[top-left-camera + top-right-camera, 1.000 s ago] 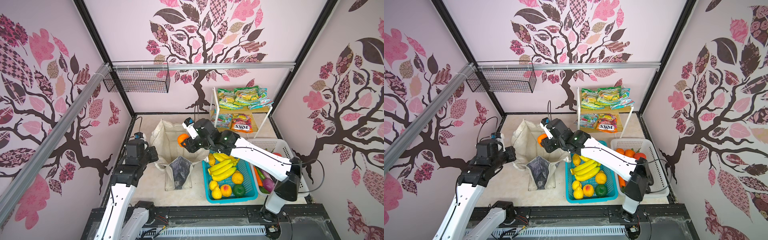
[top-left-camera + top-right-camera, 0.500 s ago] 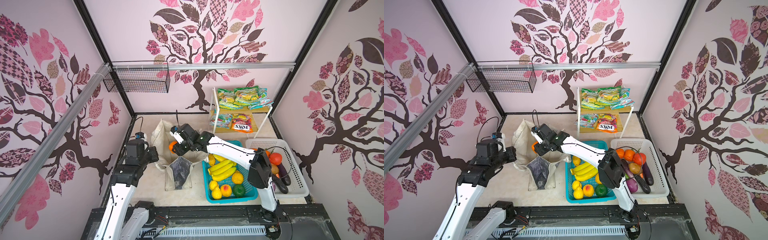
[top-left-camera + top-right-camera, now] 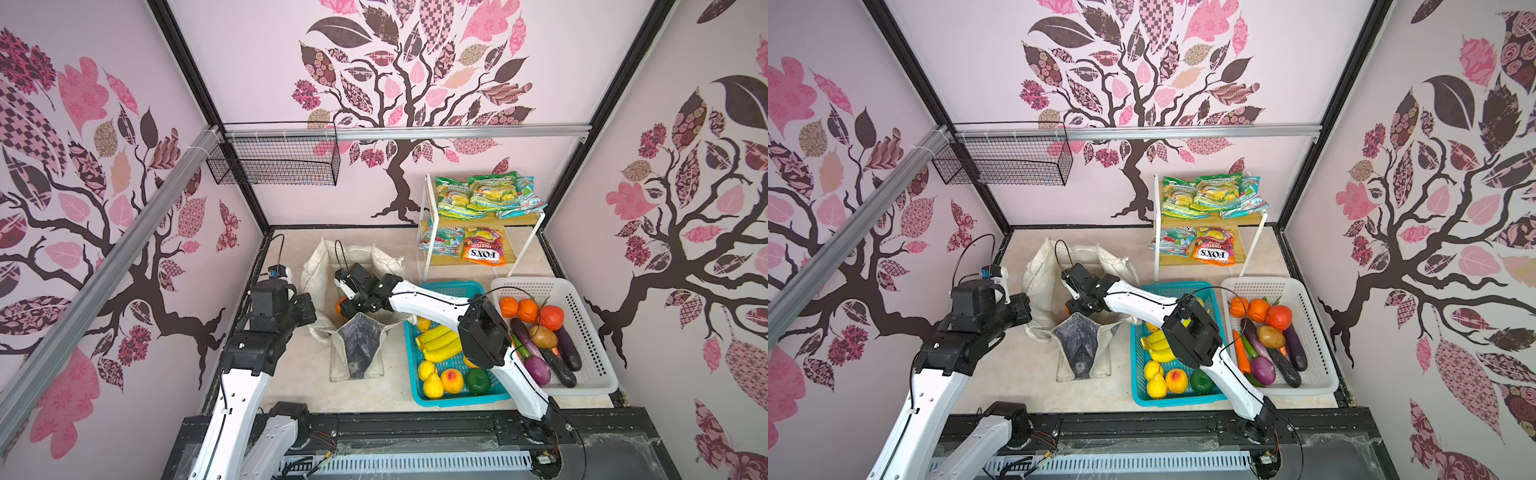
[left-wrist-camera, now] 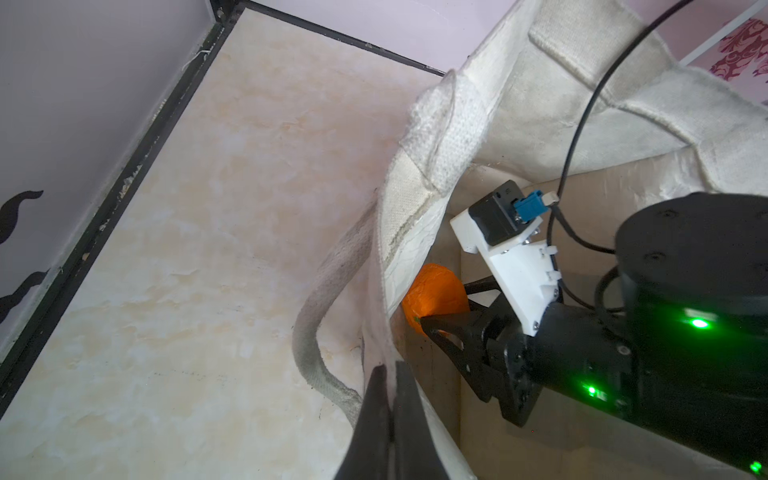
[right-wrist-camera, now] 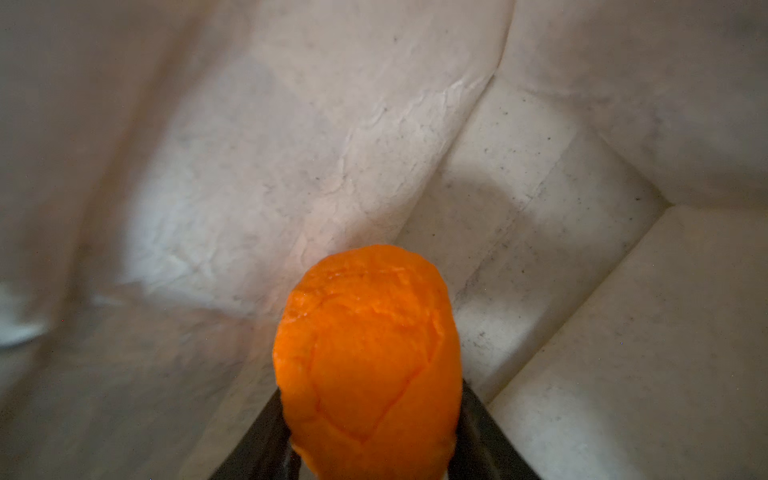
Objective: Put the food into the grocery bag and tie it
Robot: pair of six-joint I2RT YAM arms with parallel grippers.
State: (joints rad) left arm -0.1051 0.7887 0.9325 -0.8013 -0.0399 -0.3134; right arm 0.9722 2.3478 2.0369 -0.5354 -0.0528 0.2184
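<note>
The grocery bag point(image 3: 318, 266) point(image 3: 1038, 266) stands open on the floor, left of the baskets. My left gripper point(image 4: 388, 370) point(image 3: 311, 318) is shut on the bag's left rim point(image 4: 432, 137), pinching the cloth. My right gripper point(image 5: 372, 390) point(image 3: 347, 307) point(image 4: 446, 303) reaches down inside the bag, shut on an orange toy fruit point(image 5: 368, 353) point(image 4: 436, 291) point(image 3: 340, 305) just above the bag's pale inner wall point(image 5: 540, 208). More food lies outside: a banana bunch point(image 3: 440, 343), a brown round one point(image 3: 543, 336) and snack packets point(image 3: 482, 195).
A teal basket point(image 3: 453, 401) of fruit sits right of the bag, with a white basket point(image 3: 582, 374) of vegetables beyond it. A small white shelf point(image 3: 424, 232) stands at the back. A black wire basket point(image 3: 274, 162) hangs on the back wall. The bag's strap point(image 4: 316, 299) droops outside.
My right gripper has carried the orange fruit leftward and down into the bag's mouth, its elbow folding over the teal basket. The left gripper has stayed on the rim.
</note>
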